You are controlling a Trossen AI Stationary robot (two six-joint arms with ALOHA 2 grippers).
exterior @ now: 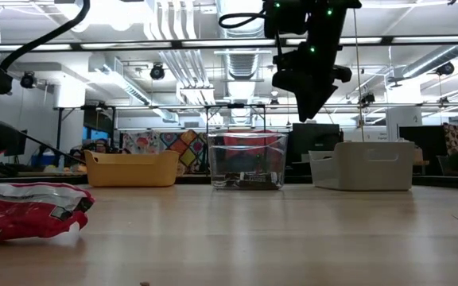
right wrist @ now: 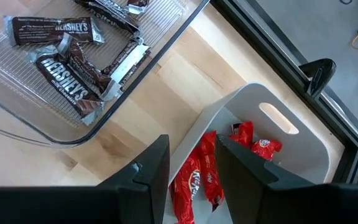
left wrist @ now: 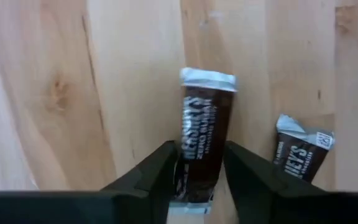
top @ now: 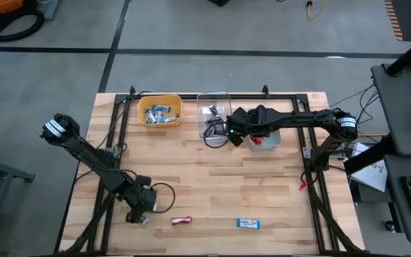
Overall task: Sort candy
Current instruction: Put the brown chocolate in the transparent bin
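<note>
Left gripper [left wrist: 197, 177] straddling a dark brown candy [left wrist: 202, 146] at the table's [top: 212, 185] near left, fingers narrowly apart around it. Right gripper [right wrist: 191, 165] hovering, fingers parted and empty, above the grey bin [right wrist: 291, 146] of red candy [right wrist: 194, 177].

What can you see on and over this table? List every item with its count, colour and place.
Table: one, pale wood.
Yellow bin: one, far edge; holds several blue-and-white candies.
Clear bin: one, beside the yellow bin; holds several dark brown candies.
Grey bin: one, beside the clear bin; holds several red candies.
Loose red candy: one, front.
Loose blue-and-white candy: one, front.
Loose brown candies: two, front left.
Left tool: dark, at the loose brown candies.
Right tool: dark, open, above the grey bin's edge.
</note>
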